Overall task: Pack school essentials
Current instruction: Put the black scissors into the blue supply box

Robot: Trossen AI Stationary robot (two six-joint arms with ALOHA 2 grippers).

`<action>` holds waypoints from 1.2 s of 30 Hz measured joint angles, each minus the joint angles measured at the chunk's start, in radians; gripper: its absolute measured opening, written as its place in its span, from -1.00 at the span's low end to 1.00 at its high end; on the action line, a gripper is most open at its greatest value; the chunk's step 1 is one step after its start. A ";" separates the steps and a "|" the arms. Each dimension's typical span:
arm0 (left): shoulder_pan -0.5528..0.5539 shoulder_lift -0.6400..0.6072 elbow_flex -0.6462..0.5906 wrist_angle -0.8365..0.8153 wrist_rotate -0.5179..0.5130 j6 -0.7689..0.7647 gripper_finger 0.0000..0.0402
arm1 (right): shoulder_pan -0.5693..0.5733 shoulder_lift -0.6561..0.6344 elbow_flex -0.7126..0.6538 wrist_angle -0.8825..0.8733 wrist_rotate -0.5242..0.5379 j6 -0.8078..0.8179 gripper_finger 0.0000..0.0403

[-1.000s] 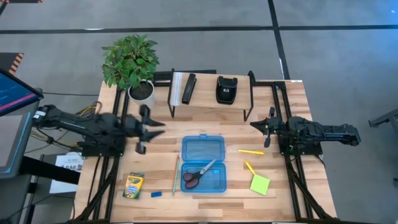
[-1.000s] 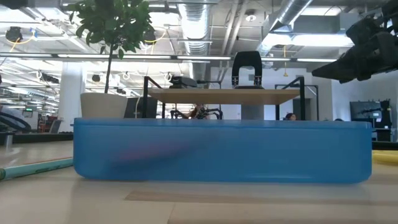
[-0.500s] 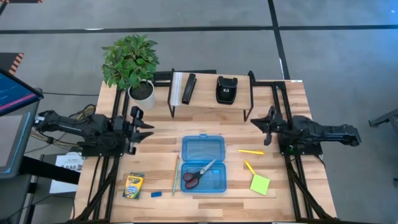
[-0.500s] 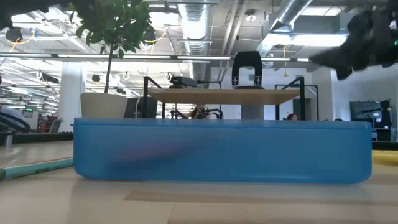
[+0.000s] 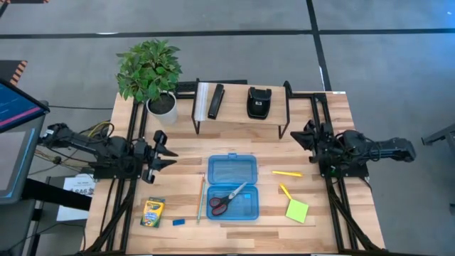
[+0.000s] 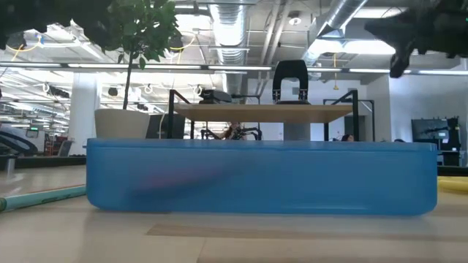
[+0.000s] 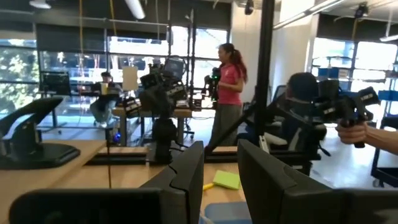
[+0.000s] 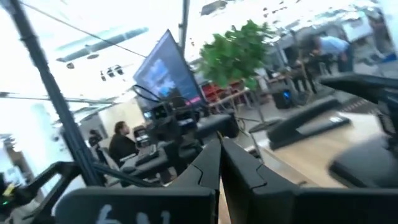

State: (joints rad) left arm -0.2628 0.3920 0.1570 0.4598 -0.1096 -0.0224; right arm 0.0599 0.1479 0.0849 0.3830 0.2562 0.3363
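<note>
Only the scissors point(image 5: 227, 198) are packed in the blue case point(image 5: 232, 173) so far. Left claw point(image 5: 162, 151) is parted, right claw point(image 5: 307, 136) pinched shut, both empty. Crayon box point(image 5: 152, 212) could probably be grabbed across its narrow sides.

Red-handled scissors point(image 5: 227, 198) lie in the open blue case point(image 5: 232, 170); 2 yellow pencils point(image 5: 286, 173) beside it.
</note>
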 joint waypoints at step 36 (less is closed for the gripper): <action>-0.004 0.000 0.000 -0.028 -0.003 -0.070 -0.57 | 0.346 1.419 0.752 -0.183 0.058 -0.152 -0.18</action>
State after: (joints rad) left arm -0.2672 0.3920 0.1570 0.4315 -0.1130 -0.0927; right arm 0.4061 1.5671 0.8366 0.2002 0.3141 0.1839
